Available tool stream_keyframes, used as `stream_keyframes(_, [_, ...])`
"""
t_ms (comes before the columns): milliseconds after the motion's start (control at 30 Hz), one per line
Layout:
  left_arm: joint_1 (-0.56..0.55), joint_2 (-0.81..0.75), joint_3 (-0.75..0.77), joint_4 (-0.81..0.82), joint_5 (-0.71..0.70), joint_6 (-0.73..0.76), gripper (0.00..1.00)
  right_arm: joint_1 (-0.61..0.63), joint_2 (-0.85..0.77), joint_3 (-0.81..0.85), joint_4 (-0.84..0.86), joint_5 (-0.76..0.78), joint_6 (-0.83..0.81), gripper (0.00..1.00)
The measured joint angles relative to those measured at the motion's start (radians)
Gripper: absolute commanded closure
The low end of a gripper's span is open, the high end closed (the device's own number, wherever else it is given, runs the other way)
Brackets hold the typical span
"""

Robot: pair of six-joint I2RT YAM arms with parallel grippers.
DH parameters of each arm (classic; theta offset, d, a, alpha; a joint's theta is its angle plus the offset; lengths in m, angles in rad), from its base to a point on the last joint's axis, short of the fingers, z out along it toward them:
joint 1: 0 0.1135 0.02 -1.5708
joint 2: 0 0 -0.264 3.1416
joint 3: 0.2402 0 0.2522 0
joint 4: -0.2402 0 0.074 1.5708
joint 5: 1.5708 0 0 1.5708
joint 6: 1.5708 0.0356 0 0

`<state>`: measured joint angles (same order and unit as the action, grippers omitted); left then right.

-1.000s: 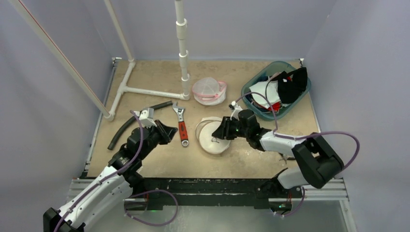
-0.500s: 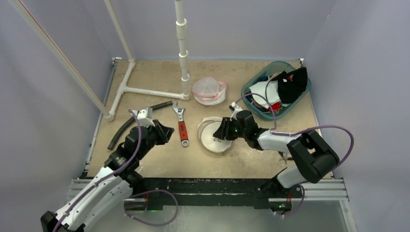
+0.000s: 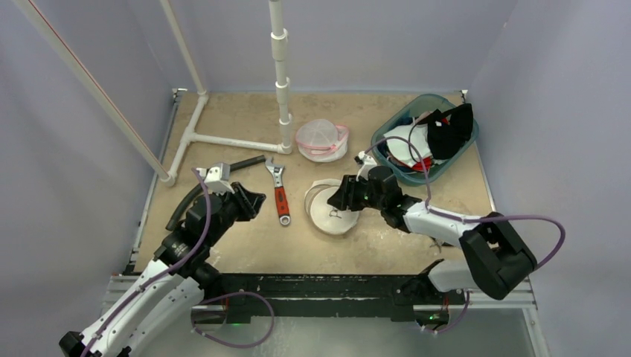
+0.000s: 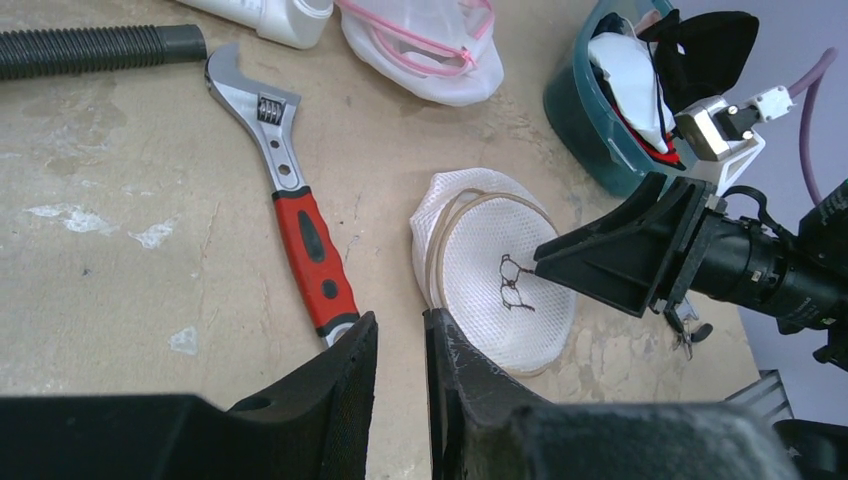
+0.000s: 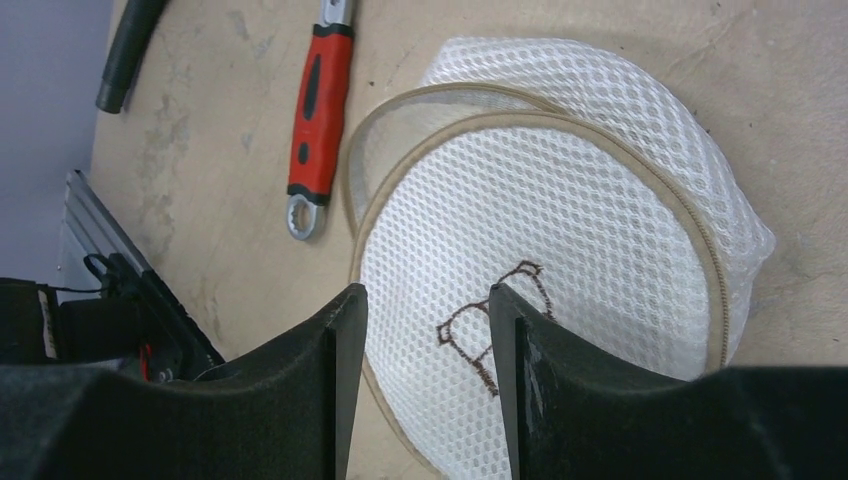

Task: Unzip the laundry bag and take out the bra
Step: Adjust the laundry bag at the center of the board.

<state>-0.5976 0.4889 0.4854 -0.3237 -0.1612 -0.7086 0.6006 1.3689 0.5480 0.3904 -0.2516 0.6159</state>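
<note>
The laundry bag (image 3: 332, 212) is a round white mesh pouch with a beige rim and a small brown bra drawing; it lies flat mid-table (image 4: 490, 290) (image 5: 570, 190). The bra drawing is visible. My right gripper (image 3: 339, 199) (image 5: 427, 290) hovers over the bag's right part, open, nothing between its fingers; the left wrist view shows it at the bag's right edge (image 4: 545, 257). My left gripper (image 3: 257, 199) (image 4: 400, 318) is left of the bag, next to the wrench handle, jaws a narrow gap apart and empty.
A red-handled wrench (image 3: 280, 195) (image 4: 300, 230) lies between the grippers. A black hose (image 3: 195, 195) and white PVC pipe frame (image 3: 223, 140) sit at left. A pink-trimmed mesh bag (image 3: 321, 140) lies behind. A teal basket (image 3: 389, 128) with clothes stands at back right.
Both grippers' jaws have parted wider. The left arm drew slightly back to the left; the right gripper stayed over the bag with a small shift.
</note>
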Motion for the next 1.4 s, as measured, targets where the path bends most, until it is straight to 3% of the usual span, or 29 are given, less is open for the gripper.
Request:
stream_keyframes(200, [0.000, 0.020, 0.051, -0.022, -0.008, 0.041, 0.73, 0.029, -0.122, 0.020, -0.054, 0.031, -0.052, 0.45])
stream_keyframes(333, [0.000, 0.038, 0.109, -0.045, -0.026, 0.080, 0.72, 0.034, -0.253, 0.061, -0.121, 0.101, -0.093, 0.36])
stream_keyframes(467, [0.000, 0.044, 0.161, -0.065, -0.057, 0.124, 0.70, 0.034, -0.446, 0.121, -0.190, 0.255, -0.116, 0.34])
stream_keyframes(533, [0.000, 0.047, 0.180, -0.066, -0.075, 0.141, 0.70, 0.032, -0.456, 0.197, -0.239, 0.331, -0.118, 0.34])
stream_keyframes(667, [0.000, 0.068, 0.198, -0.046, -0.087, 0.157, 0.70, 0.000, -0.283, 0.414, -0.243, 0.391, -0.084, 0.38])
stream_keyframes(867, [0.000, 0.126, 0.195, -0.032, -0.077, 0.154, 0.70, -0.026, 0.093, 0.507, -0.195, 0.376, -0.002, 0.50])
stream_keyframes(1033, [0.000, 0.126, 0.169, -0.030, -0.069, 0.150, 0.70, -0.026, 0.409, 0.681, -0.230, 0.367, -0.005, 0.45])
stream_keyframes(1200, [0.000, 0.125, 0.153, -0.022, -0.056, 0.139, 0.70, -0.056, 0.545, 0.839, -0.251, 0.361, -0.002, 0.42])
stream_keyframes(1400, [0.000, 0.127, 0.121, 0.000, -0.049, 0.117, 0.70, -0.137, 0.616, 0.896, -0.275, 0.340, 0.052, 0.40])
